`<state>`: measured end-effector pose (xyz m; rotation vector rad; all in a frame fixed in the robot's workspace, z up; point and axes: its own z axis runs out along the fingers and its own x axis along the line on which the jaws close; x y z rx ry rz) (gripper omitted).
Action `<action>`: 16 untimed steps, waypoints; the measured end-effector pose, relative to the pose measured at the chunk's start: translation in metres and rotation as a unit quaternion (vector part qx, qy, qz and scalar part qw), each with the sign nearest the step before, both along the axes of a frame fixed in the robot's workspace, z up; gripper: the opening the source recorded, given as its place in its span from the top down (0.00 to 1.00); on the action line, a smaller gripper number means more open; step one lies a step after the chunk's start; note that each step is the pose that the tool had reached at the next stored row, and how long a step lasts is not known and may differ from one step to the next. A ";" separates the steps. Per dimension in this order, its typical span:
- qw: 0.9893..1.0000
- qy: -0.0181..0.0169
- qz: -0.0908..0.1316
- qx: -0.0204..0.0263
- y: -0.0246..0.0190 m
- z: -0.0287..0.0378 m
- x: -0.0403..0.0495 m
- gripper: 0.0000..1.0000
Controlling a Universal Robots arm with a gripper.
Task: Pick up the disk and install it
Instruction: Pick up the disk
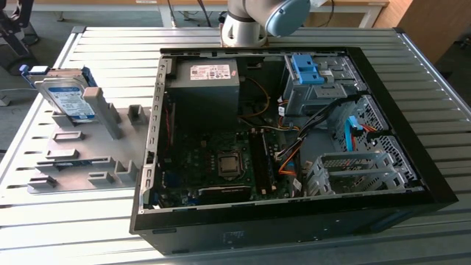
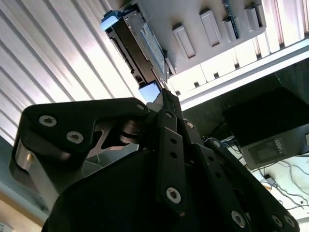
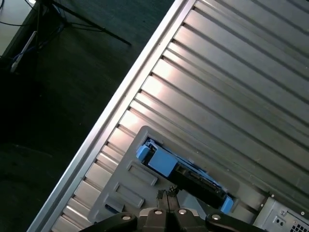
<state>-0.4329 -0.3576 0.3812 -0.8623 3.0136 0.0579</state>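
My gripper [image 3: 166, 194] has its jaws pressed together, holding nothing. Near them the disk [image 3: 186, 173] stands on edge in the grey holder [image 1: 103, 144]. I think it's hard, smooth, a bit heavy and easy to hurt, so I'd pinch its flat sides.

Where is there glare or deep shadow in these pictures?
Exterior view: even light on the disk, though the computer case is dim inside. Second wrist view: strong glare on the table, the gripper dark against it. First wrist view: bright bands on the table, the floor beyond nearly black.
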 end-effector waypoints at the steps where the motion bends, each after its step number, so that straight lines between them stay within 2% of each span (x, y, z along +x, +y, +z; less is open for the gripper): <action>1: 1.000 0.000 0.009 0.000 0.0000 0.0000 0.0000 0.89; 4: 0.999 0.000 0.035 0.000 0.0000 0.0000 -0.0001 0.89; 7: 0.998 0.000 0.062 0.000 0.0000 0.0000 -0.0001 0.89; 10: 0.996 0.000 0.089 0.000 0.0000 0.0000 -0.0001 0.89; 13: 0.993 0.000 0.114 0.000 0.0000 0.0000 -0.0002 0.89; 16: 0.993 0.000 0.116 0.000 0.0000 0.0000 -0.0002 0.89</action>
